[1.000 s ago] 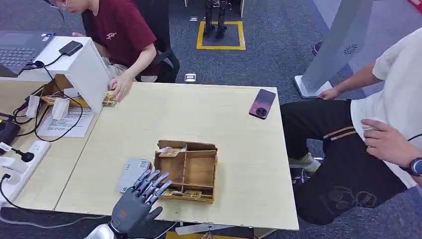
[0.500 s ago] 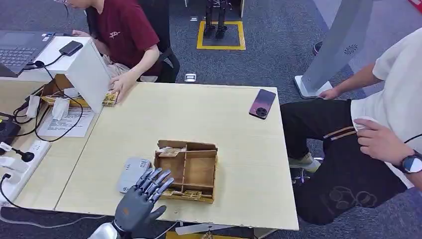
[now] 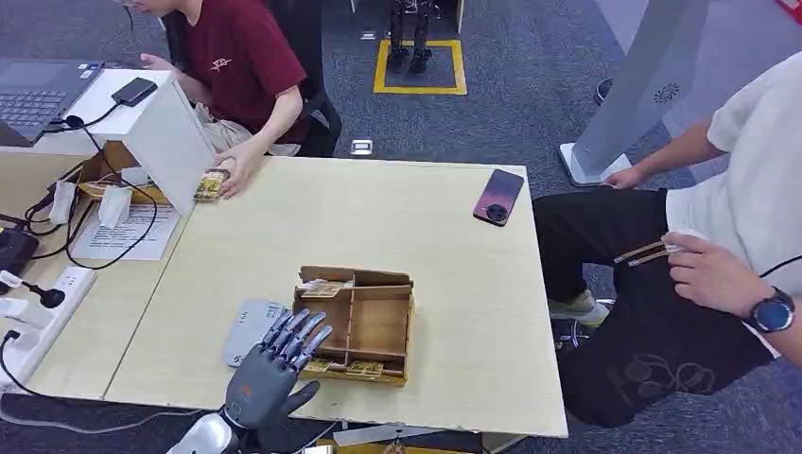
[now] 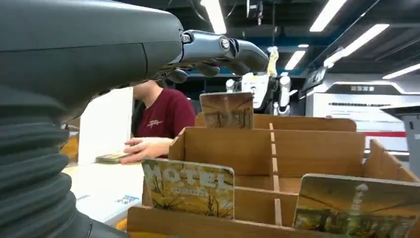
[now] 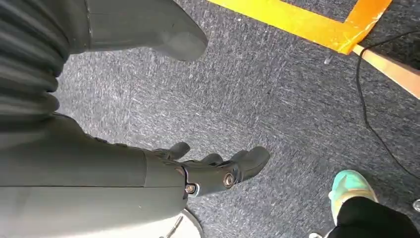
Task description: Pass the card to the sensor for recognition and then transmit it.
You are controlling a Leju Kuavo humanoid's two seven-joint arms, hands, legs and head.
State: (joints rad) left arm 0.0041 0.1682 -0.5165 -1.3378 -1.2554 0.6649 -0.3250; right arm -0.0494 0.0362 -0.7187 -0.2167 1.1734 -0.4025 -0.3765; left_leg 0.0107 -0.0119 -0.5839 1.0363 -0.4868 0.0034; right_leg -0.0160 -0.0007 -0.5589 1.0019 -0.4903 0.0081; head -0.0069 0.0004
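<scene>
A wooden divided box [image 3: 356,323] sits near the table's front edge with cards standing in it. One card [image 3: 322,363] leans in its near-left slot; the left wrist view shows it as a card printed MOTEL [image 4: 188,187], with another card [image 4: 355,207] beside it and one [image 4: 227,109] at the box's far side. My left hand [image 3: 269,375] hovers open just in front of the box's near-left corner, fingers spread toward the cards, holding nothing. A grey flat sensor pad [image 3: 252,330] lies left of the box. My right hand [image 5: 198,171] hangs over the carpet, fingers loosely apart and empty.
A person in a red shirt at the far left corner rests a hand on a card stack [image 3: 211,183]. A phone [image 3: 498,197] lies at the far right. Another person sits to the right. Cables and a power strip [image 3: 38,317] lie left.
My left hand has moved slightly forward and right toward the box's near-left corner. The person in red shifted a hand at the card stack.
</scene>
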